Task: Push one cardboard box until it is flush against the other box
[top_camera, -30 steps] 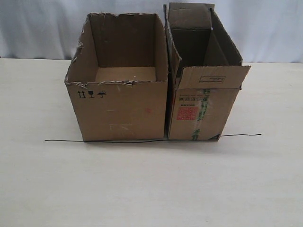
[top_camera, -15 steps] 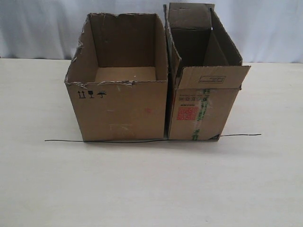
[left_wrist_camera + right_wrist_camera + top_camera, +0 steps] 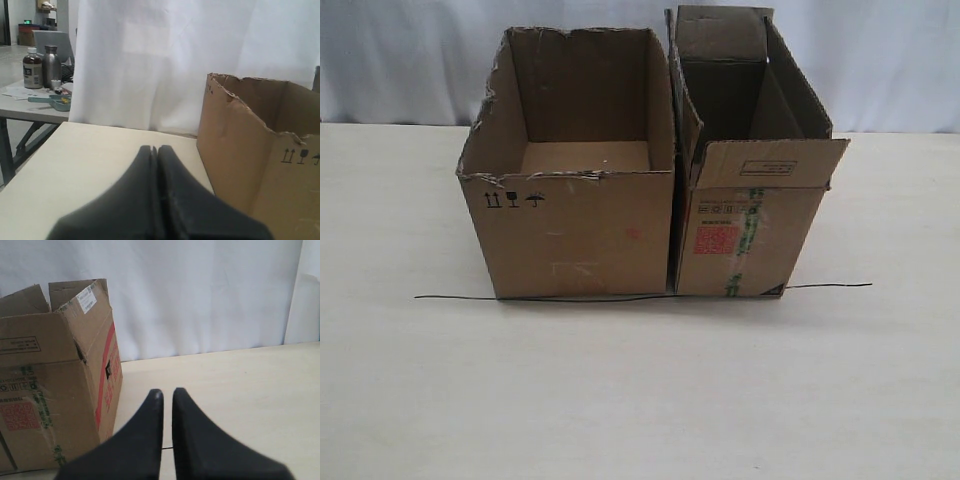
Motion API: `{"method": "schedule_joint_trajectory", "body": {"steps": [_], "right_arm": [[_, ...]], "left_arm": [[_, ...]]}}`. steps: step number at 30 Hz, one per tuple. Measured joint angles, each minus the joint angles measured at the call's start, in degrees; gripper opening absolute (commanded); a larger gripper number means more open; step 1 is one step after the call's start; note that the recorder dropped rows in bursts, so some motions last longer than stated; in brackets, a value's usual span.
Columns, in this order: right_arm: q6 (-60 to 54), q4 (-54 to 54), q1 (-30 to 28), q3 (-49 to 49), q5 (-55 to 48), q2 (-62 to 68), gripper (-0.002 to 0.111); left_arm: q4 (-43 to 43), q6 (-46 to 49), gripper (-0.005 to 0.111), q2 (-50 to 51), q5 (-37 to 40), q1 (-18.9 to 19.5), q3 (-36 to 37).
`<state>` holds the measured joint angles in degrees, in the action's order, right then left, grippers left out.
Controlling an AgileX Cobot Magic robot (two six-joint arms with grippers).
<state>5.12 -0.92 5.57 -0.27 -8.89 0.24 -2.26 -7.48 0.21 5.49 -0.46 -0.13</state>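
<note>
On the table (image 3: 640, 400), seen from the exterior, the wide box (image 3: 570, 235) stands hard beside the tall box (image 3: 740, 240) — touching or nearly, the seam being too dark to tell. It is empty card and should slide lightly; best pushed low on its outer wall, not the torn rim. Neither arm shows here. Left wrist view: the left gripper (image 3: 154, 148) is clenched, empty, off the wide box. Right wrist view: the right gripper (image 3: 167, 391) — all but closed, holding nothing — sits clear of the tall box.

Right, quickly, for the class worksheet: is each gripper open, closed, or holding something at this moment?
Left gripper: closed, holding nothing.
Right gripper: closed but for a thin gap, holding nothing.
</note>
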Motion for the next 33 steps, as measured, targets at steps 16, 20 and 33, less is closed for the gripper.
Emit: {"method": "schedule_joint_trajectory", "body": {"steps": [16,20,33], "right_arm": [[0.00,0.00,0.00,0.00,0.00,0.00,0.005],[0.00,0.00,0.00,0.00,0.00,0.00,0.005],[0.00,0.00,0.00,0.00,0.00,0.00,0.005]], "left_arm": [[0.94,0.00,0.000,0.00,4.89,1.07,0.00],[1.05,0.00,0.000,0.00,5.30,1.07,0.00],[1.05,0.00,0.000,0.00,5.42,1.07,0.00]]}}
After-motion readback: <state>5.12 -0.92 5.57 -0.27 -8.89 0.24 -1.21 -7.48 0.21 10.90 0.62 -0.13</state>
